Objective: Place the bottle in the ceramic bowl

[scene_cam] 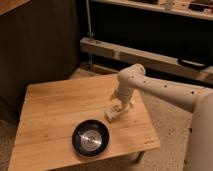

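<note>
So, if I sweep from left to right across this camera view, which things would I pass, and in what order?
Ceramic bowl → bottle → robot arm. The end effector hangs at the bottle's right end and overlaps it, so it gets no separate place in the order.

You see a smooth off-white arm [165, 90]: rounded tubular links, a bulbous joint [132, 75], small dark dots along the shell. Its pale claw [121, 104] hangs above the tabletop's [50, 115] right side.
</note>
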### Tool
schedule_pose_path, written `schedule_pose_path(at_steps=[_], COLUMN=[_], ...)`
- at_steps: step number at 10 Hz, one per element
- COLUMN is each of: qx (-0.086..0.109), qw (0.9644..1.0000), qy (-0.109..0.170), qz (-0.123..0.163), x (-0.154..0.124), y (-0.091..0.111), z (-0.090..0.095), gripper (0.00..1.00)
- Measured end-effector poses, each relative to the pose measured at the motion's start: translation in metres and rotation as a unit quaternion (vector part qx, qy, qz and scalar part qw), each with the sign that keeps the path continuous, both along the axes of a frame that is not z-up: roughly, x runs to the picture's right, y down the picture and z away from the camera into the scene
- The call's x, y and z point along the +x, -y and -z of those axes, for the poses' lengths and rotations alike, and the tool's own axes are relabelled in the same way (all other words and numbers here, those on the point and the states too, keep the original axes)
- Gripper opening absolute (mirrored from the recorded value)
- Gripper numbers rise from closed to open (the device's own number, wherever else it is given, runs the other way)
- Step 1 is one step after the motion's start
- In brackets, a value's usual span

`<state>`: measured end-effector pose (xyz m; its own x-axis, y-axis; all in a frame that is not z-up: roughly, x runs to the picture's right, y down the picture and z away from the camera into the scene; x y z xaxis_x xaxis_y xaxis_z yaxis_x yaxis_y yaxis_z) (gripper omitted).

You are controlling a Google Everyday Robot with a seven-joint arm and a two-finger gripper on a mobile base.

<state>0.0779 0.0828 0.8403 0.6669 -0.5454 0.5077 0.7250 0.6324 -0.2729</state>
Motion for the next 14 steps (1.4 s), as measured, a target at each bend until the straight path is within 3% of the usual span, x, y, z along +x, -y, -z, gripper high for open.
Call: schedule_pose_path(at_steps=[1, 7, 14], qx=[-0.022, -0.015, -0.033], qw=[0.9997, 0.9996, 0.9991], qy=[-0.009, -0.012, -0.017], qz=[-0.005, -0.018, -0.021], x=[0.018, 0.038, 0.041], y=[-0.026, -0.005, -0.012], z=[-0.015, -0.024, -0.038], gripper=[0.65, 0.65, 0.65])
